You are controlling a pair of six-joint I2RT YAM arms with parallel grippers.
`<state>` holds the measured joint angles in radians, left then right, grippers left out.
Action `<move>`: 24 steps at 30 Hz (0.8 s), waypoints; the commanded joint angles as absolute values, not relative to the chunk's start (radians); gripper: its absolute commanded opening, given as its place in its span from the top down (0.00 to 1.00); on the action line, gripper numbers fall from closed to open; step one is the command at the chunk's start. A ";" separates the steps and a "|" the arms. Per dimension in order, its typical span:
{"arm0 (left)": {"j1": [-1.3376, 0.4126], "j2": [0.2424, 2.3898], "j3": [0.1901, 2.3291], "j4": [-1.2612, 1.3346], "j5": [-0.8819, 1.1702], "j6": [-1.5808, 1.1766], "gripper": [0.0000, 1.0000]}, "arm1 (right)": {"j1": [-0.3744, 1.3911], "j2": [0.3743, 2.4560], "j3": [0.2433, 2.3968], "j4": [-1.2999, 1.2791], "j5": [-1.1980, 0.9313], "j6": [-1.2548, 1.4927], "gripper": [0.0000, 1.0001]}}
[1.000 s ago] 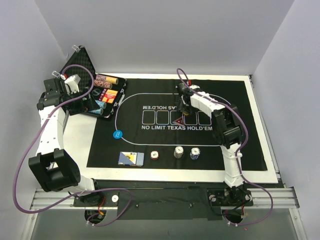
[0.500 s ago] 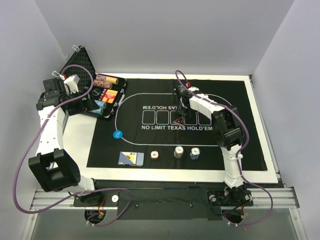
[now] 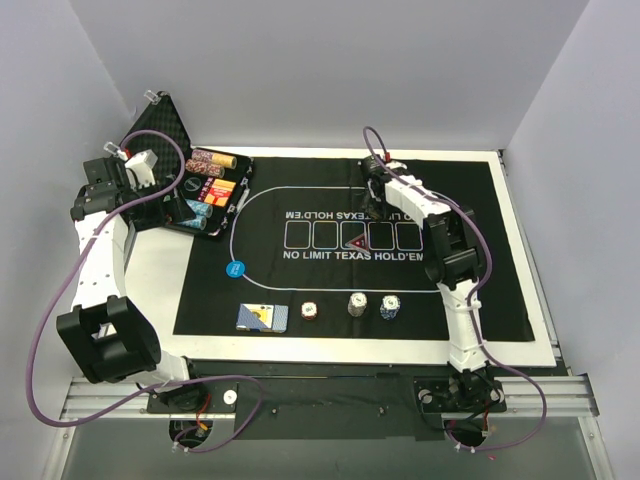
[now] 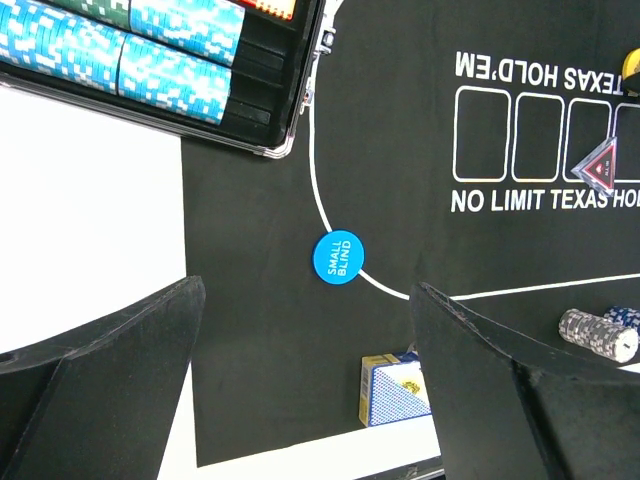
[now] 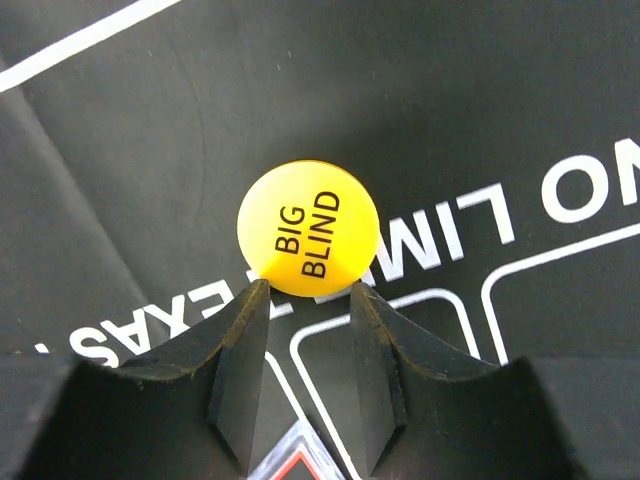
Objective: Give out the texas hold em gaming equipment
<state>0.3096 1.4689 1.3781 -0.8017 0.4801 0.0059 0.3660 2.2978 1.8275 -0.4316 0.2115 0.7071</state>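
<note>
A: Bottom of the overhead view: card deck (image 3: 262, 317) and chip stacks (image 3: 357, 304) sit along the mat's (image 3: 480, 200) near edge. Mid-frame?
B: Red triangle (image 3: 355, 243), with the right gripper (image 5: 306, 292) just beyond. Its jaws are half-closed with the yellow button between them. The yellow button (image 5: 308, 228) is held at its tips.
A: Risk?
B: A low sideways pull could drag the button or clip the triangle. Upper left, the left gripper (image 4: 307, 290) gapes empty by the case (image 3: 160, 125).

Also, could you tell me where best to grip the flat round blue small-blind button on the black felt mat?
Probably pinch the round blue small-blind button across its rim, fingers on opposite edges, coming straight down from above. It lies flat and thin on the black felt mat, so only the edge offers a hold.
</note>
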 commanded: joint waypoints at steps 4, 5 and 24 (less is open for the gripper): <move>0.321 1.480 1.404 -0.772 0.497 0.028 0.05 | 0.316 2.385 1.979 -0.532 0.201 0.701 0.67; 0.321 1.483 1.404 -0.772 0.497 0.028 0.05 | 0.308 2.401 2.006 -0.537 0.199 0.700 0.67; 0.322 1.528 1.433 -0.775 0.534 0.011 0.05 | 0.279 2.424 2.175 -0.592 0.144 0.621 0.48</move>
